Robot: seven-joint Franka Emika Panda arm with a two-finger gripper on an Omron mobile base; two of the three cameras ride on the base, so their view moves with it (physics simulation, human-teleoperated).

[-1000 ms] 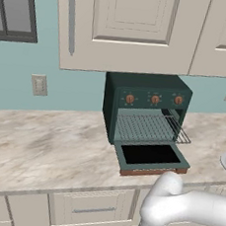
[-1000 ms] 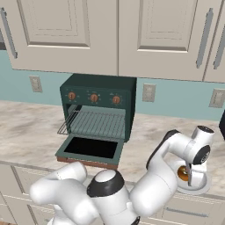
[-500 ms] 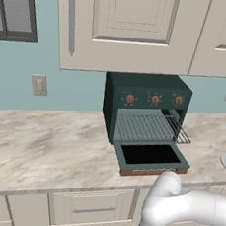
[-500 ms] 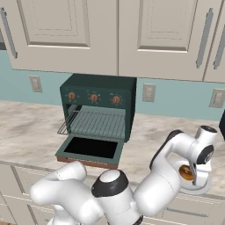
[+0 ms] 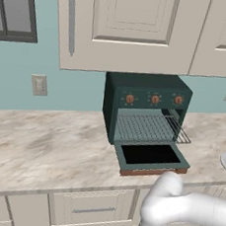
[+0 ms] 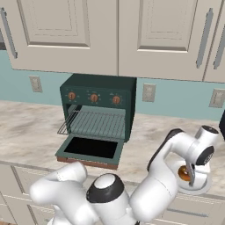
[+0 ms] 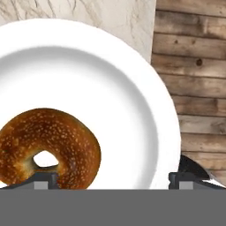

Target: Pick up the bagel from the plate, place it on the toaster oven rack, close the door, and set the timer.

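Landmark: the toaster oven (image 5: 146,106), dark green, standing on the marbled counter (image 5: 46,147) against the blue wall.
Door: the door (image 5: 150,157) lies folded down flat in front of the oven, black glass facing up, copper-brown handle along its front edge.
Rack: the toaster oven rack (image 5: 148,127) is drawn partway out of the oven mouth above the door (bare wire).
Knobs: three copper-orange knobs in a row across the oven's top panel; the timer (image 5: 178,100) is the right-end one.
Plate: the plate (image 6: 200,187) sits on the counter well to the right of the oven, near the counter's front edge; in the hand view its white rim (image 7: 132,88) runs out past the counter edge, over the wood floor (image 7: 194,66).
Bagel: the bagel (image 7: 46,148) lies flat on the plate, golden-brown and seeded, off-centre toward the lower left of the hand view.
Gripper: the gripper (image 7: 112,181) hangs just above the plate, pointing down, to the right of the oven (fingers wide apart, nothing between them); one fingertip (image 7: 42,180) is over the bagel's near edge, the other is by the plate's rim.
Arm: it reaches rightward from the base, away from the oven, with the wrist bent down over the plate.
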